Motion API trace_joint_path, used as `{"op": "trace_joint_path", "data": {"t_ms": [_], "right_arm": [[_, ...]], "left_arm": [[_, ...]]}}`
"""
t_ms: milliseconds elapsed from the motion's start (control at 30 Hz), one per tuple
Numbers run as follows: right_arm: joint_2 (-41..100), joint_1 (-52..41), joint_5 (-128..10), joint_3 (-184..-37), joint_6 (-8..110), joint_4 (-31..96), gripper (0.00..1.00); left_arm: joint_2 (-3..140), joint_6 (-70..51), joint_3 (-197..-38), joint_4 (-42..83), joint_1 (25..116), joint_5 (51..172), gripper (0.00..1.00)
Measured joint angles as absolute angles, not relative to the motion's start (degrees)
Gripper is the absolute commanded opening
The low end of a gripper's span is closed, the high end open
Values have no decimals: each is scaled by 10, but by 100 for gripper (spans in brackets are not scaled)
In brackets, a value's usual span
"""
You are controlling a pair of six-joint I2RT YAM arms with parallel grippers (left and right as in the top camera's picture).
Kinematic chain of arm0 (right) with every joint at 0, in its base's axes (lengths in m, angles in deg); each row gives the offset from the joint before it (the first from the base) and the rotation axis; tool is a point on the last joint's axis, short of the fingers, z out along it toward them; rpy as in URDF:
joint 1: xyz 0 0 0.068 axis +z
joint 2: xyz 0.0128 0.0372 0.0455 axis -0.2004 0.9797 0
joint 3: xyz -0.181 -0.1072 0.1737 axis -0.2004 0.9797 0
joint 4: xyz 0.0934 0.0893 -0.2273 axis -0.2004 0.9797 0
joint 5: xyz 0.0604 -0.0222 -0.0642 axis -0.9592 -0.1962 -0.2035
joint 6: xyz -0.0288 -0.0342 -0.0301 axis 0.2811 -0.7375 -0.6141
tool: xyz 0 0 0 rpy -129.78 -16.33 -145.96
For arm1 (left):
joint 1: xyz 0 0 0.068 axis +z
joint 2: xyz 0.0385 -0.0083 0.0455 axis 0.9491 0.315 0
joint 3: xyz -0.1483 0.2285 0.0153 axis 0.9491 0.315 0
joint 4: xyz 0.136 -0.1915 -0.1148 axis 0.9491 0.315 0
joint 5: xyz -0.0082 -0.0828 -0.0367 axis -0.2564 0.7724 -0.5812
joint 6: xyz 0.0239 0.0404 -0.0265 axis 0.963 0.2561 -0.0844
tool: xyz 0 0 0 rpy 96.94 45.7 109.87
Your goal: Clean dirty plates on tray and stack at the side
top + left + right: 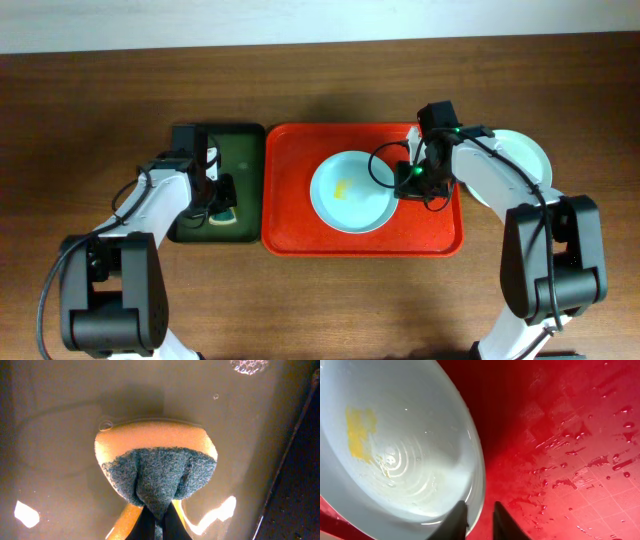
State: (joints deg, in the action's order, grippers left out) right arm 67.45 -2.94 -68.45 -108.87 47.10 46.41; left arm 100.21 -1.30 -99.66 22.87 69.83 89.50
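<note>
1. Brown wooden bench [320,310] carries a wet red tray [300,225] beside a dark green tray [245,150].
2. Yellow-smeared, a pale blue plate [352,192] lies in the red tray.
3. Over the green tray, the left end effector [224,200] clenches a sponge [156,460].
4. Astride the plate's rim sits the right end effector [479,506]; I cannot tell if it grips.

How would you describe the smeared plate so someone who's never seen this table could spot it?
Find the large red tray in the middle of the wooden table; the plate lies inside it, near the middle. It is pale blue with a yellow smear near its centre, while the second plate lies off the tray, on the wood to its right.
</note>
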Motion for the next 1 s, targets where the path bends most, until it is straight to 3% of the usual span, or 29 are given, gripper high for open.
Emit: {"op": "trace_joint_path", "data": {"t_ms": [267, 333, 433, 1000], "right_arm": [[675, -27, -678, -1073, 469, 411, 22], [676, -21, -671, -1060, 469, 388, 10], [676, -10, -650, -1049, 469, 376, 4], [676, 58, -699, -1048, 479, 429, 4]], "left_arm": [[1002, -13, -997, 228, 698, 895, 0], [1002, -13, -997, 228, 698, 895, 0], [1002, -13, -997, 228, 698, 895, 0], [945, 3, -1071, 295, 698, 864, 0]]}}
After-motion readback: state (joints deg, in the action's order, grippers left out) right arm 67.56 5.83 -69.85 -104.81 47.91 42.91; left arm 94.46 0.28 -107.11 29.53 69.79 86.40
